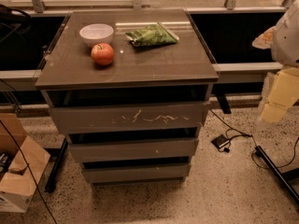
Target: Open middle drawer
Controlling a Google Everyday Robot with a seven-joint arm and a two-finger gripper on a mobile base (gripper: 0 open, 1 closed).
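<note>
Grey-brown laminate covers the table [154, 55], which has three drawer fronts stacked under its top: one tall scratched front [131, 118] with white marks, the middle drawer [133, 149] directly beneath it, plain and wide, and one slightly narrower bottom front [135, 172]. A dark slot shows above each front. Three things rest on the table top: one white bowl [96, 33] at the back left, one red apple [103, 53] just in front of it, and one green bag [152, 35] to the right of the bowl. What seems to be the gripper [276, 99], a pale and yellow shape at the right edge, hangs off to the right of the table, well apart from the middle drawer; whether it is spread or closed I cannot tell. On the speckled floor sit one cardboard box [21, 176] at the lower left and one small black power block [220, 141] with a cable just right of the drawers.
</note>
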